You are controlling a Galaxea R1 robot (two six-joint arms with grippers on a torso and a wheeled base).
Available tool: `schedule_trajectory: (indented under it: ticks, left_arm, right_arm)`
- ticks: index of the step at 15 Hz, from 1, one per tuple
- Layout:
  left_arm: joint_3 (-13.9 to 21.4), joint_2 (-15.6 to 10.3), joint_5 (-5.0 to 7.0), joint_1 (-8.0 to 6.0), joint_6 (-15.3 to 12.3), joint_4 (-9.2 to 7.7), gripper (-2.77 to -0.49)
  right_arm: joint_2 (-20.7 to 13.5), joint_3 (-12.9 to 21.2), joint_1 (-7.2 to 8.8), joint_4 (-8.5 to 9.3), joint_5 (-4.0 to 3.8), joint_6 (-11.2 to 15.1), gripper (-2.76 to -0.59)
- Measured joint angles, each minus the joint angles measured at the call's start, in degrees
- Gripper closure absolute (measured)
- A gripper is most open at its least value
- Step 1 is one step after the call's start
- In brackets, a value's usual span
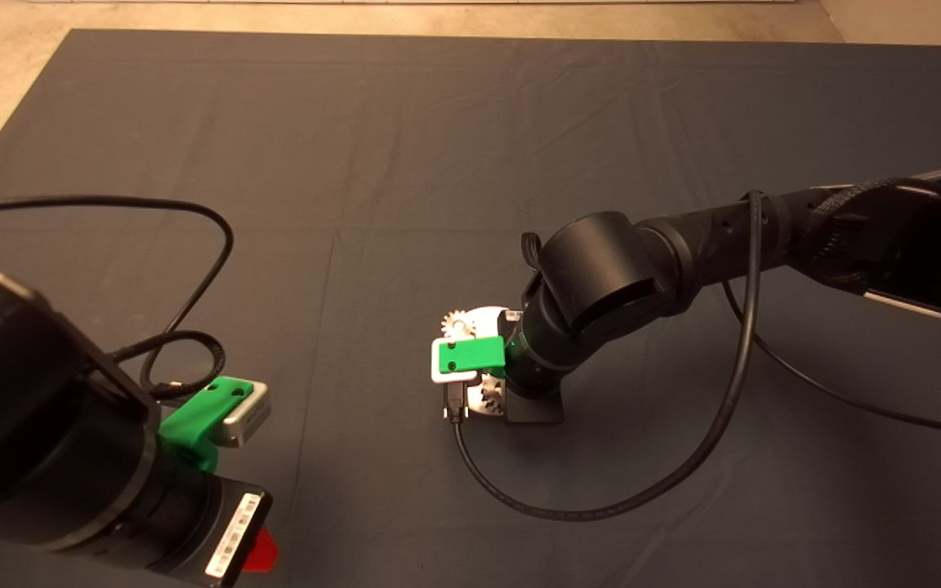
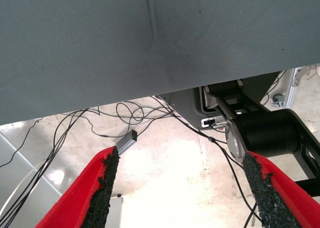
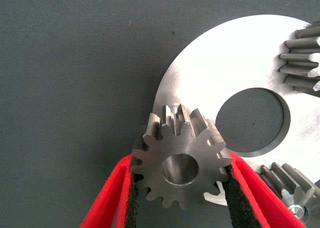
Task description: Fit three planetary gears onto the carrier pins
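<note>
Gear (image 3: 181,169): silvery, toothed, centre hole; clamped between the right tool's (image 3: 180,198) black pads, at the white disc's (image 3: 240,58) rim, seemingly just above a pin. Two further gears on the disc: one (image 3: 302,58) at the far rim, one (image 3: 292,185) beside the held gear, its pin tip showing. Disc: on the dark mat (image 1: 405,147) of the tabletop. Left tool (image 2: 182,198): fingers spread, empty, parked well apart from the disc, at the mat's near-left edge.
</note>
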Motion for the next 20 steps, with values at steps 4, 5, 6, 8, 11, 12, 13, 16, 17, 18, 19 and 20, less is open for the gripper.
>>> schedule_trajectory:
  ticks: [4,5,6,8,11,12,13,16,17,18,19,20]
  left_arm:
    - [0.0,0.0,-0.02,0.02,0.0,0.00,-1.75]
    - [0.0,0.0,0.00,0.02,0.0,0.00,-1.75]
    - [0.0,0.0,0.00,0.00,0.0,0.00,-1.75]
    - [0.0,0.0,0.00,0.00,0.0,0.00,-1.75]
    - [0.0,0.0,0.00,0.00,0.0,0.00,-1.75]
    - [0.0,0.0,0.00,0.01,0.0,0.00,-1.75]
    - [0.0,0.0,0.00,0.00,0.0,0.00,-1.75]
    - [0.0,0.0,0.00,0.00,0.0,0.00,-1.75]
    - [0.0,0.0,0.00,0.02,0.0,0.00,-1.75]
    - [0.0,0.0,0.00,0.00,0.0,0.00,-1.75]
    - [0.0,0.0,-0.02,0.01,0.0,0.00,-1.75]
    - [0.0,0.0,0.00,0.02,0.0,0.00,-1.75]
  right_arm:
    - [0.0,0.0,-0.90,-0.30,-0.02,0.0,-1.04]
    - [0.0,0.0,-1.15,-0.44,-0.09,0.0,-1.04]
    - [0.0,0.0,-1.15,-0.44,-0.06,0.0,-1.04]
    - [0.0,0.0,-1.15,-0.44,-0.06,0.0,-1.04]
    - [0.0,0.0,-1.15,-0.45,-0.06,0.0,-1.04]
    - [0.0,0.0,-1.15,-0.46,-0.06,0.0,-1.04]
    - [0.0,0.0,-1.15,-0.50,-0.04,0.0,-1.04]
    - [0.0,0.0,-1.17,-0.99,0.00,0.0,-1.04]
    - [0.0,0.0,-1.17,-1.49,-0.02,0.0,-1.04]
    - [0.0,0.0,-1.23,-1.90,-0.04,0.0,-1.04]
    - [0.0,0.0,-1.27,-1.95,-0.02,0.0,-1.04]
    - [0.0,0.0,-1.27,-1.99,-0.02,0.0,-1.04]
